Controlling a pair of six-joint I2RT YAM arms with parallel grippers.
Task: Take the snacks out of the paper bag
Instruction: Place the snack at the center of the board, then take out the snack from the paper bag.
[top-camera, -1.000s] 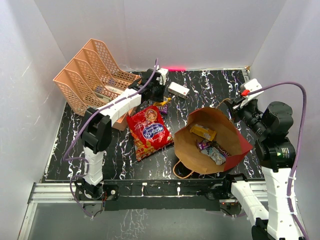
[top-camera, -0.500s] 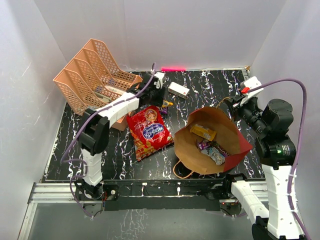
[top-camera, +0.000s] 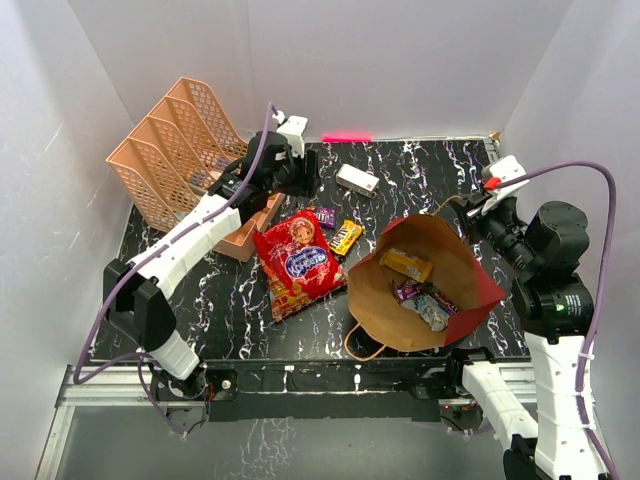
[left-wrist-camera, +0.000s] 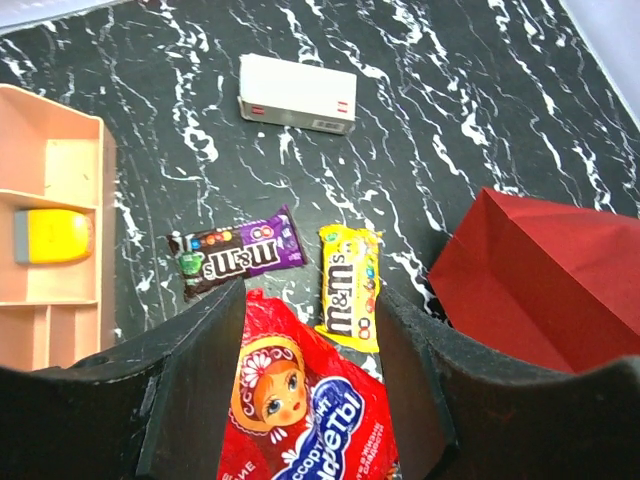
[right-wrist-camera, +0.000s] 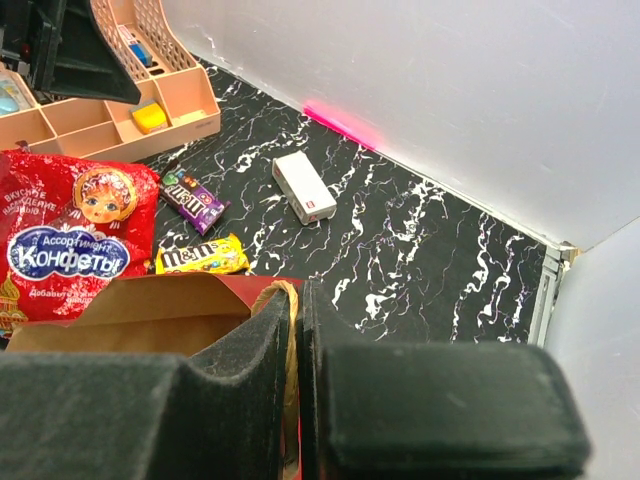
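The paper bag (top-camera: 385, 300) stands open, red outside, brown inside. My right gripper (top-camera: 470, 214) (right-wrist-camera: 298, 300) is shut on its cord handle (right-wrist-camera: 290, 330) at the rim. Inside lie a yellow-brown packet (top-camera: 406, 264) and a purple and a white-blue packet (top-camera: 425, 304). Outside, on the table, lie the red candy bag (top-camera: 298, 262) (left-wrist-camera: 300, 400), a yellow candy packet (top-camera: 345, 237) (left-wrist-camera: 350, 285) and a purple one (top-camera: 322, 215) (left-wrist-camera: 235, 255). My left gripper (top-camera: 300, 176) (left-wrist-camera: 310, 295) hangs open above them, holding nothing.
A peach mesh file rack (top-camera: 175, 150) stands at the back left, with a low peach tray (left-wrist-camera: 50, 235) before it. A small white box (top-camera: 357, 180) (left-wrist-camera: 297, 92) lies near the back wall. White walls close in three sides.
My left gripper opened and let the yellow packet drop beside the candy bag, then rose and drew back to the left. The right gripper kept its hold on the handle.
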